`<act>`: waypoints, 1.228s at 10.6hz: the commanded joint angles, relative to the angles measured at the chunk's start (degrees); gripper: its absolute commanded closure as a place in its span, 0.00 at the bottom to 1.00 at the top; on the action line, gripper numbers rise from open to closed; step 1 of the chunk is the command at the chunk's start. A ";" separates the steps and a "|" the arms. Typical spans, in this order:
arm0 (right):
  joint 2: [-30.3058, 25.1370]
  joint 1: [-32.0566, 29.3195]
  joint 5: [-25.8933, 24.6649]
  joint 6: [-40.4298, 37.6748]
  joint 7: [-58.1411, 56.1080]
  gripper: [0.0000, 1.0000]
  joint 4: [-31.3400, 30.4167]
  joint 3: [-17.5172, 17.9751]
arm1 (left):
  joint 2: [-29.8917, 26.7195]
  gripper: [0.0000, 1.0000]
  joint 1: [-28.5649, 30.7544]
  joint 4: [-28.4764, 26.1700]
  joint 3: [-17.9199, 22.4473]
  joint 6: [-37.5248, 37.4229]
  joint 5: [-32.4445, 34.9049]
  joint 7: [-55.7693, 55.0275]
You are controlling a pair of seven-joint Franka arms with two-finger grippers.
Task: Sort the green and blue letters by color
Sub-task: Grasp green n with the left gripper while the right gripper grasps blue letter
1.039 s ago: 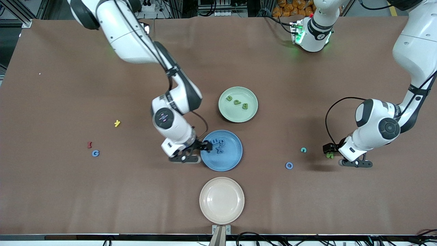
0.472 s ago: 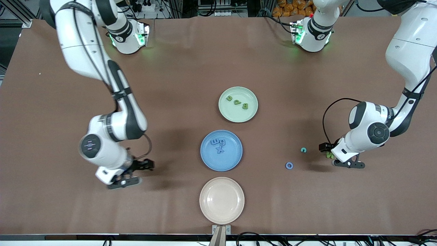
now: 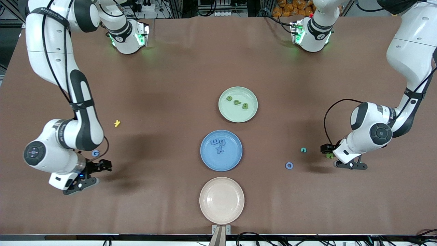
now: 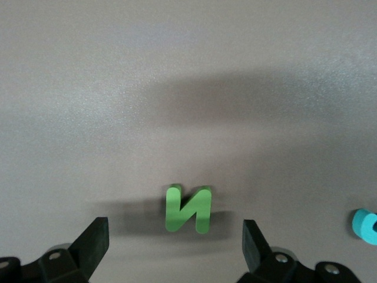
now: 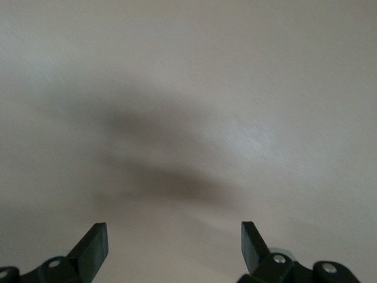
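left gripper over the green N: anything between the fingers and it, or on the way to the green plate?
Nothing visible. The left gripper is open, with the green N lying bare on the table between its fingers. Toward the green plate, the teal letter and blue O lie near the N, off the straight line.

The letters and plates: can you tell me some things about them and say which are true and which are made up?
1. Three letters lie on the blue plate. True.
2. The pink plate holds a letter. False: nothing lies on it.
3. The left gripper is open, with the green N lying on the table between its fingers. True.
4. The right gripper holds the blue G. False: it is open and holds nothing; the G lies on the table.
5. The blue O lies on the green plate. False: it lies on the table toward the left arm's end.
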 commanded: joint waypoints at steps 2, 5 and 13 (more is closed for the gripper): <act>-1.07 -3.51 -1.17 -0.92 -12.45 0.00 -4.17 -1.27 | 1.70 0.00 -0.45 2.00 0.23 -0.94 1.28 1.01; -3.35 -3.78 -1.00 4.33 -13.87 0.00 -10.83 -1.27 | 2.23 0.70 -0.45 2.53 0.23 -0.94 0.84 1.54; -8.54 -4.05 -0.56 14.55 -14.06 0.00 -25.35 -0.92 | 1.62 1.00 -0.54 2.53 0.23 -0.94 0.48 -2.14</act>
